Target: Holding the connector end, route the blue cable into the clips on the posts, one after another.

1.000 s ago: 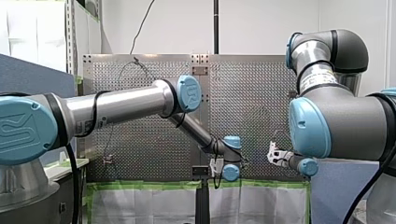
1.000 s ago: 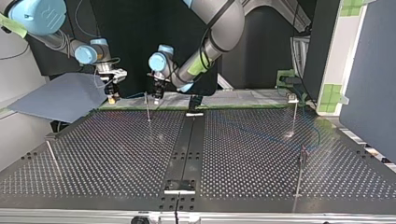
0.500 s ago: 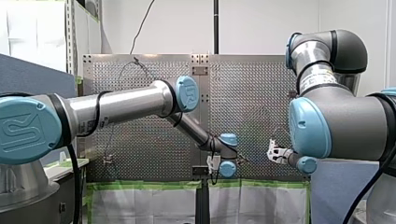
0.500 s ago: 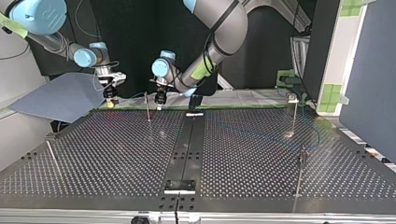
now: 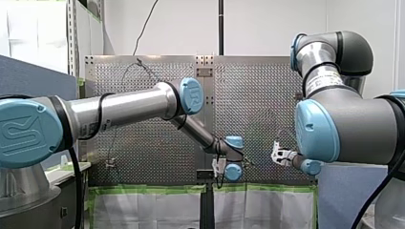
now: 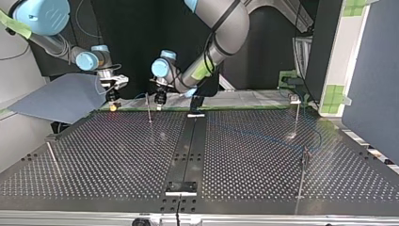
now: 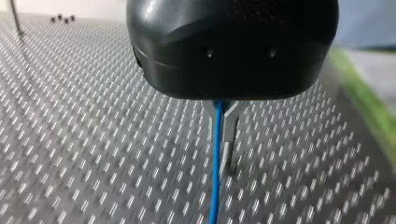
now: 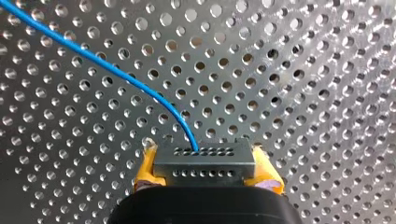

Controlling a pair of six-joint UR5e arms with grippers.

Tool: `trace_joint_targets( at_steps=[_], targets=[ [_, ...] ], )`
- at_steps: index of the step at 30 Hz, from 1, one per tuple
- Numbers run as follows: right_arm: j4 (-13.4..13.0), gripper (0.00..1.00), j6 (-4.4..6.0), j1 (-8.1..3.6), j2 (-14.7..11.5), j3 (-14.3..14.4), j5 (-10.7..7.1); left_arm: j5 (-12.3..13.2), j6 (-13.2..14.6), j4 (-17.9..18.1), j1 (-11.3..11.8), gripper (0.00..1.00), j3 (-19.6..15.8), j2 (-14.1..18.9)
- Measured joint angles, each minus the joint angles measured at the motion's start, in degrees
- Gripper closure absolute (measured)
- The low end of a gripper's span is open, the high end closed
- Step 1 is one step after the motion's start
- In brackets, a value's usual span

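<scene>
In the right wrist view my right gripper [image 8: 205,173] has its yellow pads [image 8: 145,169] shut on a grey connector block [image 8: 204,158], and the blue cable [image 8: 116,74] leaves the block over the perforated plate. In the left wrist view my left gripper [image 7: 223,158] has thin metal fingers shut on the blue cable [image 7: 215,186], which runs down between them. In the top view my left gripper [image 6: 160,100] hangs just beside a thin post [image 6: 148,109] at the table's far edge. My right gripper [image 6: 113,103] is further to that view's left. The post's clip is too small to make out.
More thin posts stand on the perforated table [image 6: 117,155]: one at the top view's right back [image 6: 297,117], one at the right front [image 6: 302,174], one at the left front [image 6: 51,157]. A grey board [image 6: 61,99] lies beyond the far left corner.
Both grippers have shifted only slightly near the far edge: my left one rose and edged away from the post, my right one rose a little. Both grips are unchanged.
</scene>
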Motion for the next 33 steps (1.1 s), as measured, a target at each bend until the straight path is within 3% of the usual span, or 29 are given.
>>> trace_joint_targets(
  at_steps=[6,13,21,33],
  targets=[
    [-0.21,1.00,0.06,0.50,0.20,-0.03,-0.16,1.91,-2.13,-2.82,-1.63,1.00,0.02,-0.17],
    [-0.42,1.00,0.09,0.64,2.08,-0.85,-0.07,0.61,-2.49,-4.54,-1.00,1.00,1.35,-2.77],
    [-0.17,1.00,0.09,0.69,2.74,-1.66,0.05,-0.46,-2.38,-4.47,0.03,1.00,4.03,-4.51],
    [0.44,1.00,0.20,0.59,2.77,-3.77,0.07,1.45,-2.41,-1.88,0.22,1.00,4.66,-4.45]
  ],
)
